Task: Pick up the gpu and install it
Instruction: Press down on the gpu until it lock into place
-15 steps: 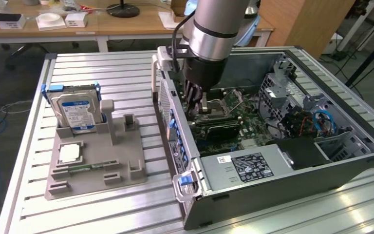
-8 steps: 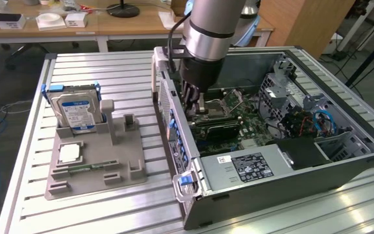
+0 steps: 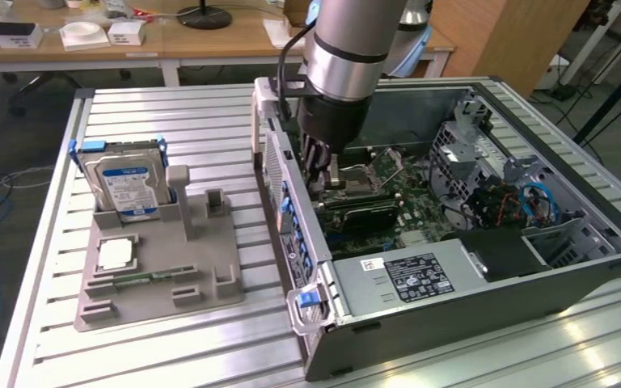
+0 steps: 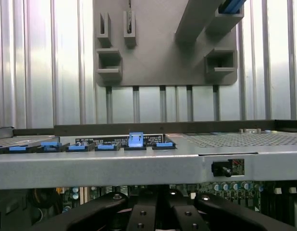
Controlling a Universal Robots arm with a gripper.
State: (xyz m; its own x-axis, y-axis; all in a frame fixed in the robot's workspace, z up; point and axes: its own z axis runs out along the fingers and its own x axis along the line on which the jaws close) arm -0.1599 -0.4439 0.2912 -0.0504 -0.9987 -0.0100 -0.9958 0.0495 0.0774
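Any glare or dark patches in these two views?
Exterior view: bright glare streaks on the slatted table near the computer case. Wrist view: the case wall reflects light evenly, while the pincer below sits in deep shadow.

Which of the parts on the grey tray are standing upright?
The hard drive, silver with a blue-white label, stands on end in a slot of the tray, and the green memory stick stands on its long edge; the square chip lies flat.
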